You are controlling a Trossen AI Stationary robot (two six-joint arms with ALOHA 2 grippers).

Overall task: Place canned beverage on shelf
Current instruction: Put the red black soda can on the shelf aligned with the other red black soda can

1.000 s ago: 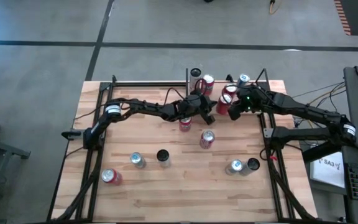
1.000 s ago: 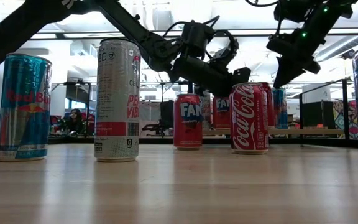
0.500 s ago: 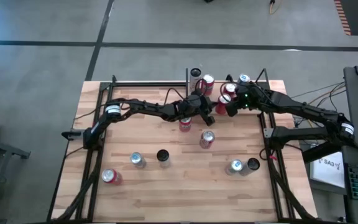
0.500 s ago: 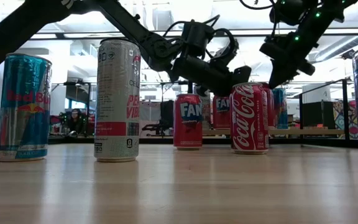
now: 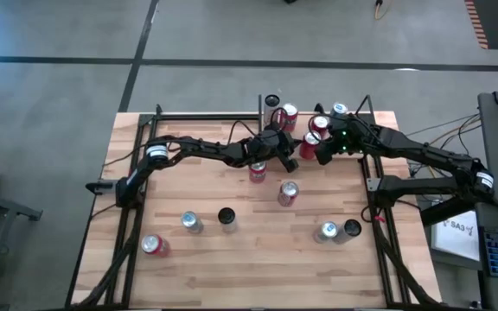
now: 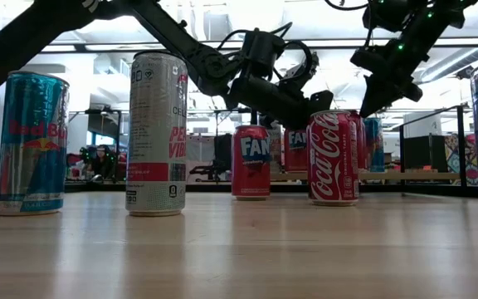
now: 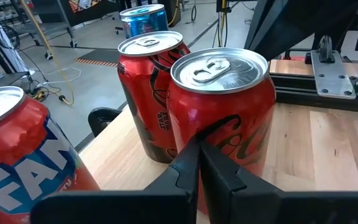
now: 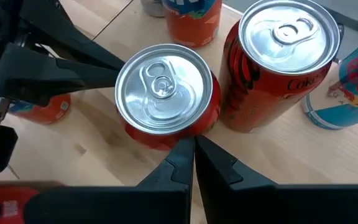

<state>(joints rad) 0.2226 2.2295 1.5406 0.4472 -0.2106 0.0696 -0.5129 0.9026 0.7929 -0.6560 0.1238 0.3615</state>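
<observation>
A red Coca-Cola can (image 7: 224, 112) stands upright on the shelf (image 5: 357, 130), a light-wood board at the table's far right; it also shows in the right wrist view (image 8: 163, 93) and the high view (image 5: 310, 142). My left gripper (image 7: 199, 163) is shut, level with the can's side wall, coming from the table's left (image 5: 290, 161). My right gripper (image 8: 193, 149) is shut just above and beside the can's top rim (image 5: 322, 155). A second Coke can (image 7: 148, 87), a Fanta can (image 7: 17, 155) and a blue Red Bull can (image 7: 143, 15) stand close by on the shelf. My left gripper's shut fingertips (image 7: 191, 155) point level at the lower side wall (image 7: 219, 140) of the front Coke can, from the table's left; I cannot tell whether they touch it. My right gripper's shut fingertips (image 8: 182, 152) point down beside the can's top rim (image 8: 185, 127); I cannot tell whether they touch it.
Several more cans stand upright on the tabletop: a Fanta can (image 5: 258, 171) and a Coke can (image 5: 288, 192) near the middle, others along the near half (image 5: 190, 222) (image 5: 154, 245) (image 5: 328, 231). Black shelf rods and posts (image 5: 367, 104) edge the board.
My right gripper has swung a little toward the table's left and back again above the shelf cans, staying shut. My left gripper and the cans have kept still.
</observation>
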